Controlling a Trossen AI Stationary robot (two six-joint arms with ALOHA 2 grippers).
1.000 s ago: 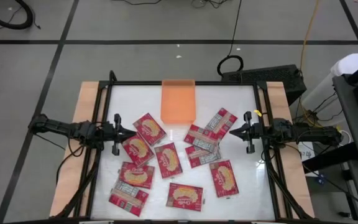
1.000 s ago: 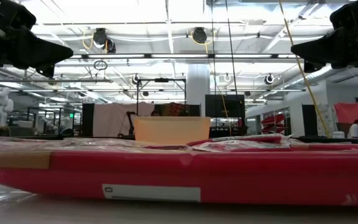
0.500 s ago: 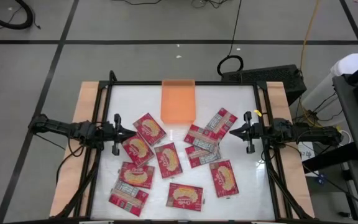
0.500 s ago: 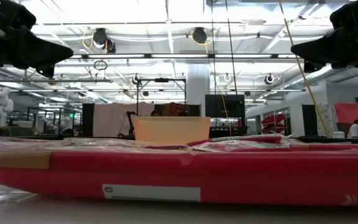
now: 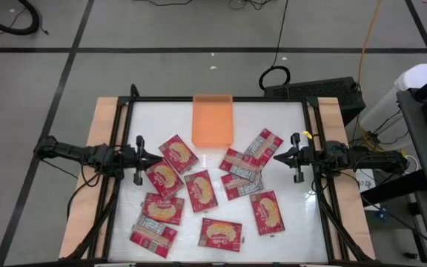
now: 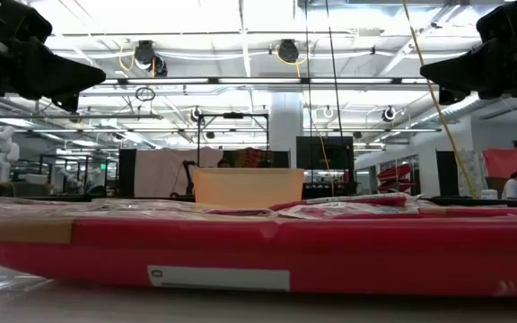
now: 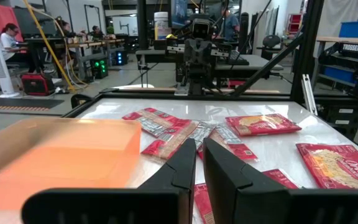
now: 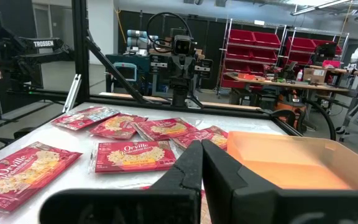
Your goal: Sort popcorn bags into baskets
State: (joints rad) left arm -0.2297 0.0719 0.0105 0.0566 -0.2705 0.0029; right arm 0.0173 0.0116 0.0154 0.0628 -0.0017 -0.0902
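Left arm: stretched level from the table's left edge toward the centre, raised above the surface.
Left gripper [image 5: 158, 158]: fingers [image 7: 182, 165] nearly together with only a narrow slit between them, holding nothing; tip above the left end of the packet cluster, aimed at the opposite arm.
Right arm: stretched level from the right edge, mirroring the left, raised above the surface.
Right gripper [image 5: 276, 157]: fingers [image 8: 191, 163] pressed together, holding nothing; tip just right of the packets lying below the tray.
Popcorn bags [image 5: 201, 190]: flat red packets with a yellowish popcorn picture and white lettering, lying flat and scattered over the middle and near half of the white table [image 5: 288, 126]; several overlap at the right of the cluster, and some there show greyish-white backs [image 7: 199, 132].
Nearest packet [image 6: 267, 253]: fills the low view's foreground edge-on, a red band with a white label strip.
Orange tray [image 5: 212, 120]: shallow, rectangular, translucent plastic, at the far edge of the table near its middle, long side running away from the near edge; no packet shows inside it; the closest packets lie just near of it, apart from its rim.
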